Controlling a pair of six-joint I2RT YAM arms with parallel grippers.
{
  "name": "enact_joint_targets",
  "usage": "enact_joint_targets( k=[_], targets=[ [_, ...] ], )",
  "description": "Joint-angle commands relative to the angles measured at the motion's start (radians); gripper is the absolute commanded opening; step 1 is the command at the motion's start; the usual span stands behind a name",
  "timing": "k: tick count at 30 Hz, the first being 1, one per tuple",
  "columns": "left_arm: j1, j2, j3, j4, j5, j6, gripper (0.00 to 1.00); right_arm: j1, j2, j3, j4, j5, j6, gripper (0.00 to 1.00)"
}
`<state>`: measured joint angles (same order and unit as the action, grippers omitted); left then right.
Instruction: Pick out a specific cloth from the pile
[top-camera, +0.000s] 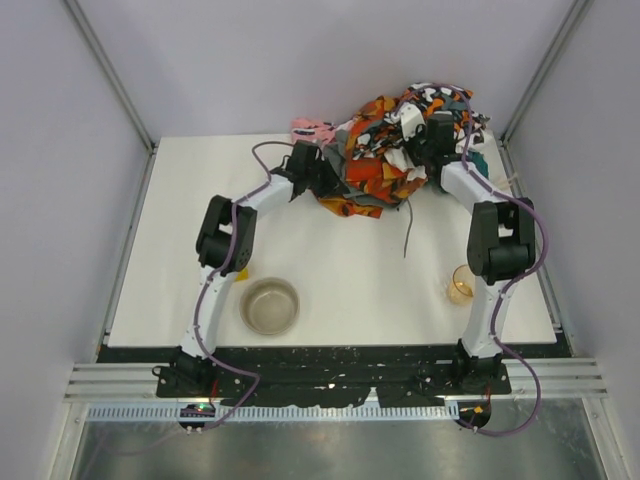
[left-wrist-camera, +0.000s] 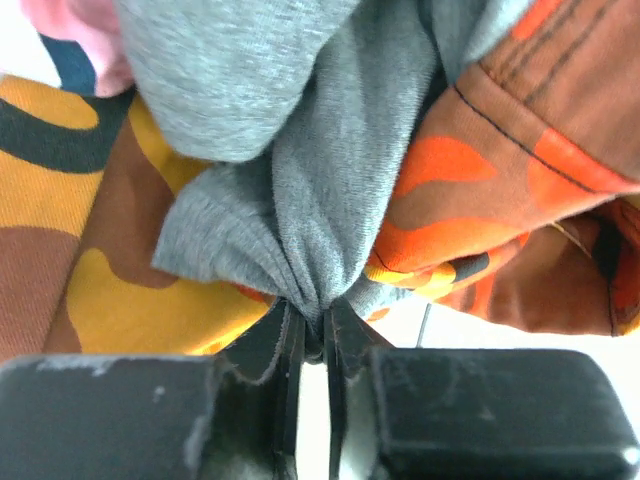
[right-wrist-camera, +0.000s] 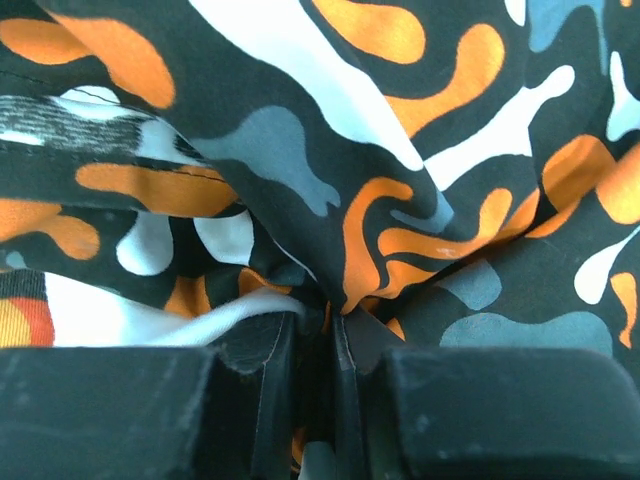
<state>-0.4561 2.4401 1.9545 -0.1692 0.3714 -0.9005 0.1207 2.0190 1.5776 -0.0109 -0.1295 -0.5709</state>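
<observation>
We see the grey cloth (left-wrist-camera: 300, 150) bunched among orange prints at the left edge of the pile (top-camera: 400, 140), with our left hand (left-wrist-camera: 310, 335) clamped on a fold of it. Our right hand (right-wrist-camera: 318, 330) is clamped on the blotch print (right-wrist-camera: 400, 150), atop the pile at the far side of the bench (top-camera: 330, 260).

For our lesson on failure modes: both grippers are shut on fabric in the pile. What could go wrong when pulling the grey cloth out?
The left gripper pinches only a small bunched fold of the grey cloth; it may slip free.
Nearby orange-brown fabric presses against it on both sides and could be dragged along.
The right gripper holds only the orange-black-white patterned cloth; the rest of the pile might shift.
</observation>
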Motion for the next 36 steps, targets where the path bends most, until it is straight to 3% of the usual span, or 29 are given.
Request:
enact_joint_targets(
  k=[1, 6, 11, 17, 20, 26, 36],
  targets=[
    [0.007, -0.081, -0.040, 0.028, 0.058, 0.060, 0.03, 0.068, 0.069, 0.084, -0.050, -0.027, 0.014, 0.18],
    [0.010, -0.081, -0.016, 0.017, 0.089, 0.090, 0.00, 0.097, 0.121, 0.145, -0.078, 0.024, 0.006, 0.18],
    [0.023, -0.217, 0.059, -0.071, 0.043, 0.217, 0.00, 0.103, 0.161, 0.154, -0.127, 0.100, -0.049, 0.20],
    [0.031, -0.400, 0.427, -0.274, -0.106, 0.463, 0.00, 0.114, 0.273, 0.289, -0.331, 0.228, -0.090, 0.19],
    [0.042, -0.435, 0.608, -0.325, -0.127, 0.511, 0.00, 0.131, 0.398, 0.495, -0.509, 0.327, -0.126, 0.18],
    [0.062, -0.602, 0.563, -0.273, -0.184, 0.578, 0.00, 0.157, 0.471, 0.510, -0.560, 0.470, -0.219, 0.17],
    [0.063, -0.748, 0.577, -0.329, -0.232, 0.681, 0.00, 0.158, 0.416, 0.559, -0.567, 0.415, -0.139, 0.21]
  ],
)
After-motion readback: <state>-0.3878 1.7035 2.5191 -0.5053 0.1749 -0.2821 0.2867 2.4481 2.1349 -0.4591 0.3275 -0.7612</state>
